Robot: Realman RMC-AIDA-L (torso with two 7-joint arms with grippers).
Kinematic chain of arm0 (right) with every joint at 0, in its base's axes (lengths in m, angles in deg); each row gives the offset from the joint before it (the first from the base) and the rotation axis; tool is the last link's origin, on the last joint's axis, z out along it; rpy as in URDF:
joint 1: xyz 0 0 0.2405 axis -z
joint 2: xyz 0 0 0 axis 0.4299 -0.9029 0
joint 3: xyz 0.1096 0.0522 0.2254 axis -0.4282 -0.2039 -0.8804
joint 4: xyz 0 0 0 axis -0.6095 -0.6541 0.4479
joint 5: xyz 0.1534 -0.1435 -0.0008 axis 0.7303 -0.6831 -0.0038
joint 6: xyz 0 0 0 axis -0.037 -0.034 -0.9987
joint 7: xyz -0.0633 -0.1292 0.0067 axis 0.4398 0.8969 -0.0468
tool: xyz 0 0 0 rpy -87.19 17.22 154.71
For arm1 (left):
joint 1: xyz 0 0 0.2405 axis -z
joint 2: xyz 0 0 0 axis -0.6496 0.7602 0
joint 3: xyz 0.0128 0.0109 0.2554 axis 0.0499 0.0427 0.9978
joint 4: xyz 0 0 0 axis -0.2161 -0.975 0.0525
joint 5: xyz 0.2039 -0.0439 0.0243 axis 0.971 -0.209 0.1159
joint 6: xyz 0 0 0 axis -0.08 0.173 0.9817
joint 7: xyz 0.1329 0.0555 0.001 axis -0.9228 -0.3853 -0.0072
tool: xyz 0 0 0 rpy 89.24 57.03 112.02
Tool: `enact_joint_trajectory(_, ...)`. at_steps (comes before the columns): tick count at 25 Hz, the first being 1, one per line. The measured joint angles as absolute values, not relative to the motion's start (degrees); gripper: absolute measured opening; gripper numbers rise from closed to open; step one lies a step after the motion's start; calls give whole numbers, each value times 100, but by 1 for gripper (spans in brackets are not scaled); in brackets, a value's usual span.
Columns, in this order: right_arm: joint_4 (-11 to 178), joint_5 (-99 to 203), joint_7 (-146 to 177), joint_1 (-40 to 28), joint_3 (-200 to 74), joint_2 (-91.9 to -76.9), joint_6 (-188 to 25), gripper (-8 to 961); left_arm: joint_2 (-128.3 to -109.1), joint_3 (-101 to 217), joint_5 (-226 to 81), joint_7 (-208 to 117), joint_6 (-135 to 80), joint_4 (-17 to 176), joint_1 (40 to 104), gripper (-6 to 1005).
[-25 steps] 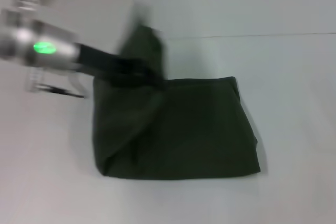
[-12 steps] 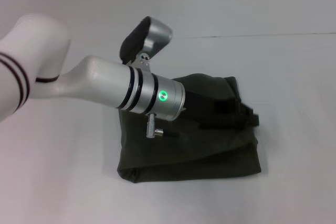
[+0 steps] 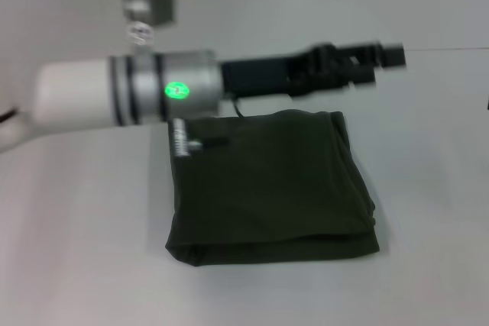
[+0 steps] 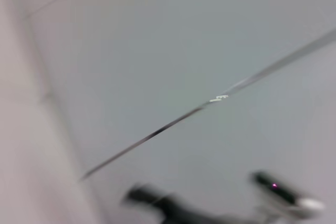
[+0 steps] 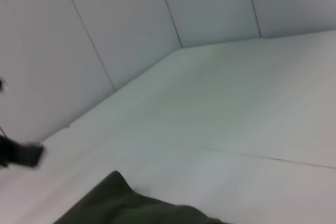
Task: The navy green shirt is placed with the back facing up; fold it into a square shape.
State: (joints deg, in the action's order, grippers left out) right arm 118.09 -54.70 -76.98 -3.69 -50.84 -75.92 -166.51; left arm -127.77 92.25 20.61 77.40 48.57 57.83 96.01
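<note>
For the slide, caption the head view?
Left pincer held above the table, beyond the navy green shirt, which lies folded into a near-square.

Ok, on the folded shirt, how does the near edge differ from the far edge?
On the navy green shirt, the near edge is thick, showing stacked layers; the far edge looks thin and flat. The near edge is uncovered; the left arm crosses above the far edge, the left gripper past its right corner, off the cloth. Both run straight, roughly parallel. I cannot make out the right gripper.
</note>
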Motion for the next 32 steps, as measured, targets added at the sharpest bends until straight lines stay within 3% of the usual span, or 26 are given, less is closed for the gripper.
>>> enact_joint_trajectory(4, 11799, -5437, -7705, -438, -5110, -7655, -16680, 928, -12750, 9230, 1567, 6234, 5688, 5132, 8881, 795)
enact_joint_trajectory(6, 11794, -5433, -7707, -488, -5097, -7705, -16683, 928, -12685, 9236, 1485, 5661, 5961, 4977, 8578, 797)
enact_joint_trajectory(16, 11801, -5185, -7395, -752, -5015, -8216, -17309, 928, -11833, 9262, 1514, 3974, 6053, 5032, 7469, 845)
enact_joint_trajectory(19, 11782, -5154, -7259, -849, -4859, -8374, -17521, 928, -11662, 9347, 1632, 3421, 6058, 5061, 7319, 866)
enact_joint_trajectory(26, 11712, -5168, -6315, -912, -4322, -8862, -17274, 927, -11542, 9363, 2254, 2776, 6060, 5334, 7435, 874)
enact_joint_trajectory(32, 11373, -5170, -5713, -1073, -3855, -8933, -16773, 927, -11675, 9528, 2398, 2407, 5904, 5505, 7562, 874)
